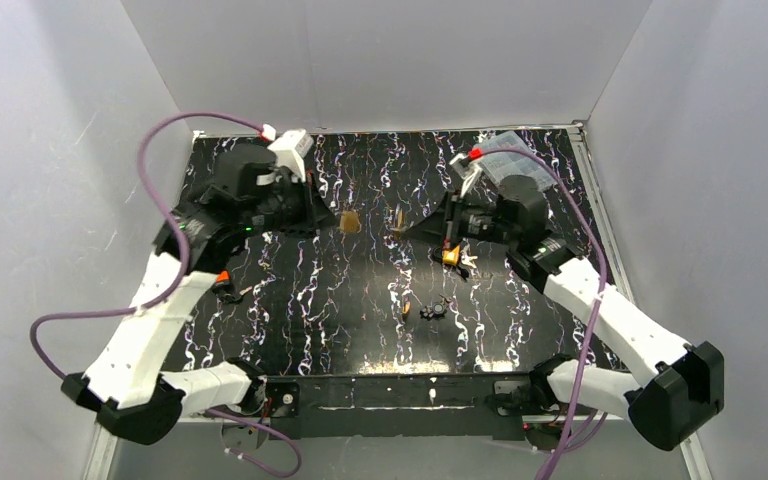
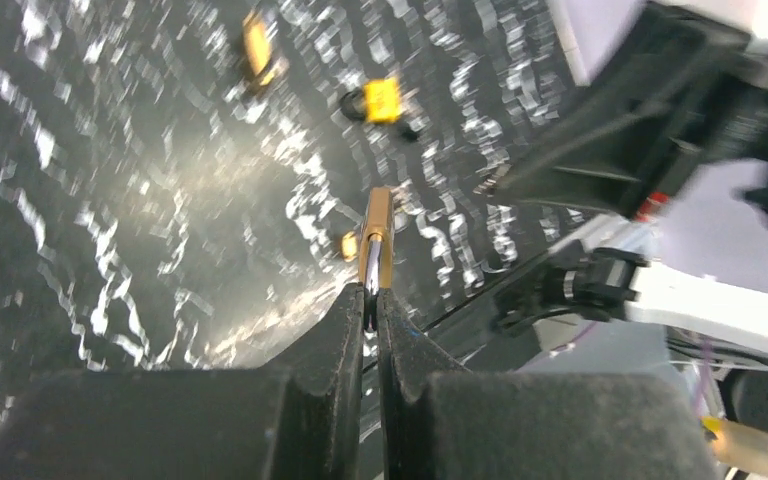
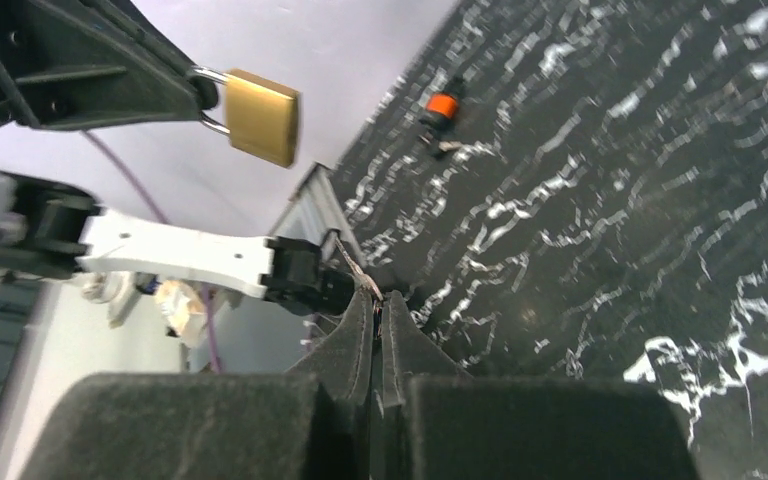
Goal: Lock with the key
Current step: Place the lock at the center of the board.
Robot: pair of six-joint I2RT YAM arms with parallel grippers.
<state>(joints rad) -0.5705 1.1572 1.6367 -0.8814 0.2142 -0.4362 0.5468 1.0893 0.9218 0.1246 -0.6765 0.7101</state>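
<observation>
Key and lock held apart, ready for lining up.

The left gripper (image 2: 370, 298) pinches the shackle of the lock (image 2: 378, 235), holding it off the table (image 1: 310, 320). The right gripper (image 3: 376, 300) is pressed together on a thin metal sliver, probably the key (image 3: 356, 270), though it is too small to be sure. The 2 are near but not touching. Hold the lock steady and bring the key tip slowly, straight at the keyway.

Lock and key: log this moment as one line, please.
left end effector: shut on lock by its shackle, aloft | right end effector: shut on key | key not yet in lock
</observation>
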